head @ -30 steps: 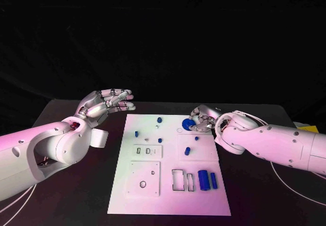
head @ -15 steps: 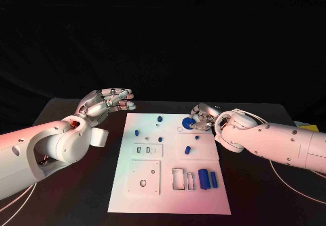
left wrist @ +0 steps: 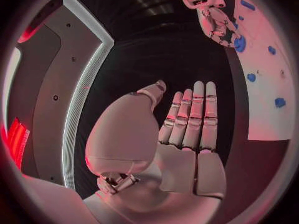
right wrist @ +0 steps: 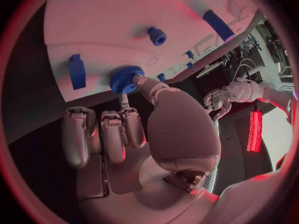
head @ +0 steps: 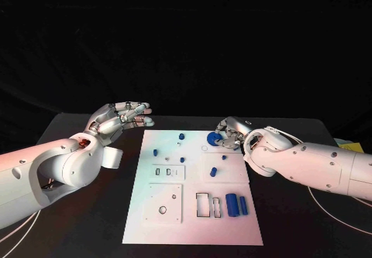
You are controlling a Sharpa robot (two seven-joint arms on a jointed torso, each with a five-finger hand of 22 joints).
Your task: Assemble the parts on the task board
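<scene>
On the black surface [head: 93, 215] before me lies the white task board [head: 194, 226], lengthwise, with blue parts spread over it. Item: my right hand [head: 229, 135], at the board's far right corner, pinches a round blue gear [head: 213, 138] between thumb and fingertips; in the right wrist view the gear [right wrist: 127, 79] sits right at the board's edge, though whether it is seated or clear of the board I cannot tell. Item: my left hand [head: 120, 118], raised beyond the board's left edge, fingers extended and close together, holding nothing. Item: two long blue cylinders [head: 237, 205] lying side by side near the board's near right corner, next to two vacant rectangular slots [head: 208, 206]. Item: several small blue pegs [head: 180, 136] standing or lying across the far half. Judged progress: early; the gear is in hand, the cylinders and slots seemingly unattended.
</scene>
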